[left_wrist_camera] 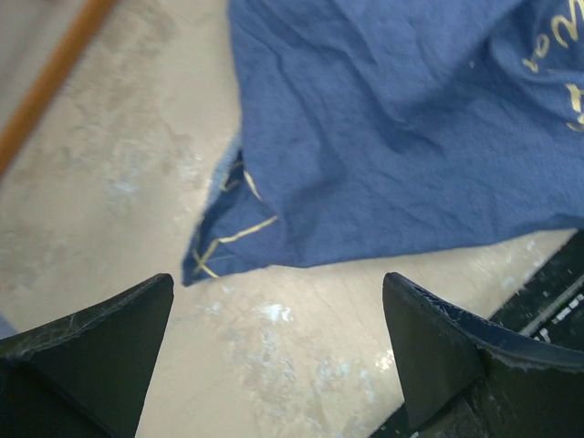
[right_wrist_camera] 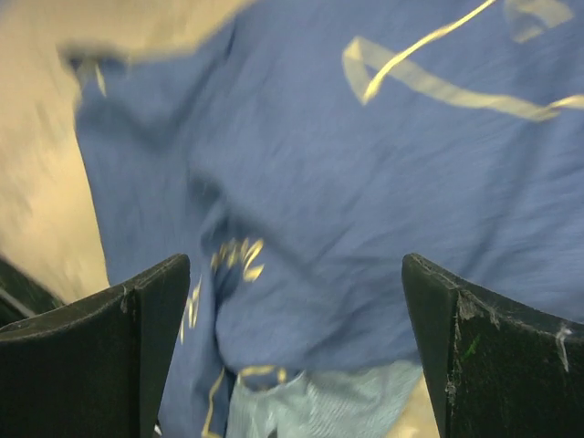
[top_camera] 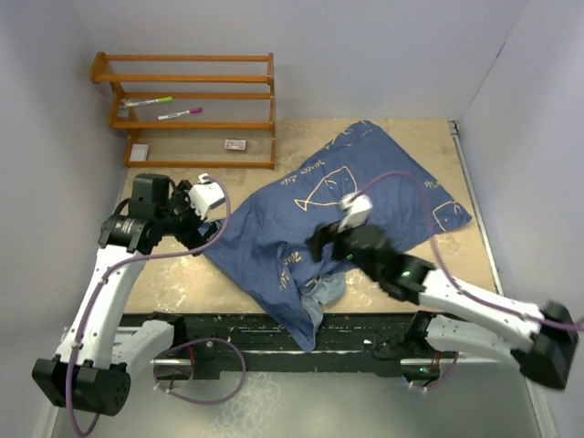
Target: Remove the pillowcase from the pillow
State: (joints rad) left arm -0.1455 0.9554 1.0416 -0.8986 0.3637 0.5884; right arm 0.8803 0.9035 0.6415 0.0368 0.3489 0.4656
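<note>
Scanning from above: the pillowcase (top_camera: 365, 196) sprawls from centre toward 2 o'clock on the table (top_camera: 173, 274); no pillow shows, presumably hidden inside; the left gripper (top_camera: 203, 222) sits at the cloth's 9 o'clock corner, the right gripper (top_camera: 319, 245) over its middle.

Left wrist: pincer wide, empty, above bare table; the blue corner (left_wrist_camera: 212, 260) lies at 12 o'clock, just beyond the tips; advance before closing.

Right wrist: pincer wide, holding nothing; pale lining (right_wrist_camera: 310, 406) at 6 o'clock likely marks the opening; best pinch one layer only there.

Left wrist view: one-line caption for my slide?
Open left pincer hovers over the table, facing a corner of the blue pillowcase.
</note>
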